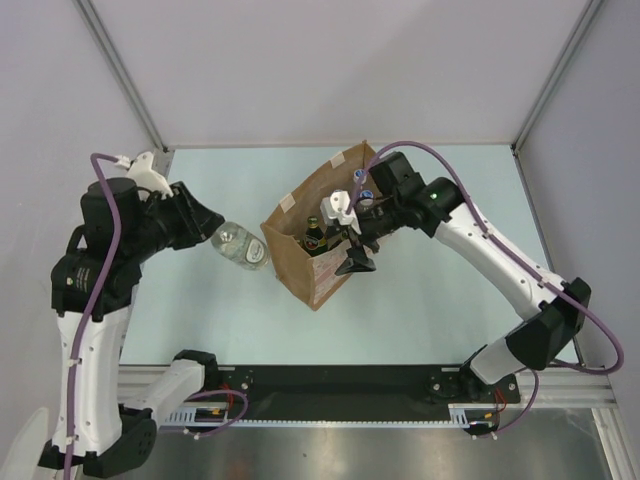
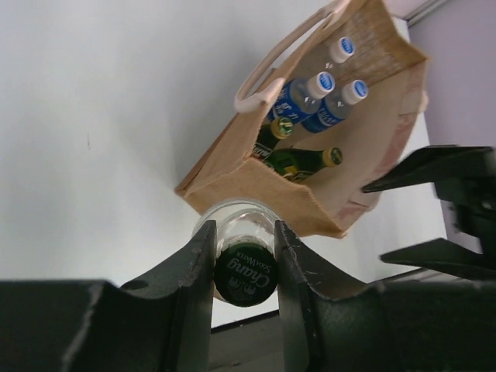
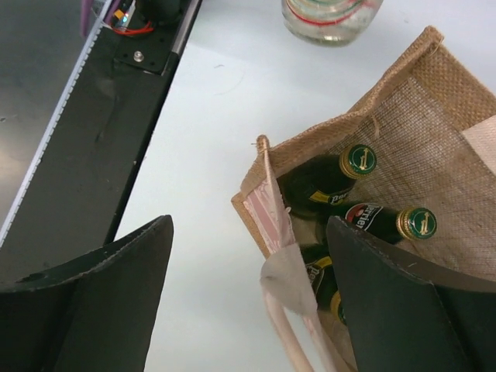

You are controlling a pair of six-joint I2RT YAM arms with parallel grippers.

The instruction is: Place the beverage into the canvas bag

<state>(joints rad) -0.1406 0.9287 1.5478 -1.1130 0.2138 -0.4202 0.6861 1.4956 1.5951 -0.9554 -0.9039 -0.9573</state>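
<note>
The canvas bag [image 1: 300,262] stands mid-table, tan with cream handles, and also shows in the left wrist view [image 2: 256,182] and the right wrist view [image 3: 434,116]. It holds several green bottles [image 3: 341,174] and blue-capped water bottles [image 2: 322,81]. My left gripper [image 1: 212,233] is shut on the green cap [image 2: 246,273] of a clear soda water bottle [image 1: 243,247], held level just left of the bag's left side. My right gripper [image 1: 352,250] is open over the bag's near rim, and a cream handle [image 3: 283,287] hangs loose between its jaws.
A black rail [image 1: 330,385] runs along the near table edge and shows in the right wrist view [image 3: 77,139]. Grey walls and metal posts [image 1: 120,75] enclose the table at the back and sides.
</note>
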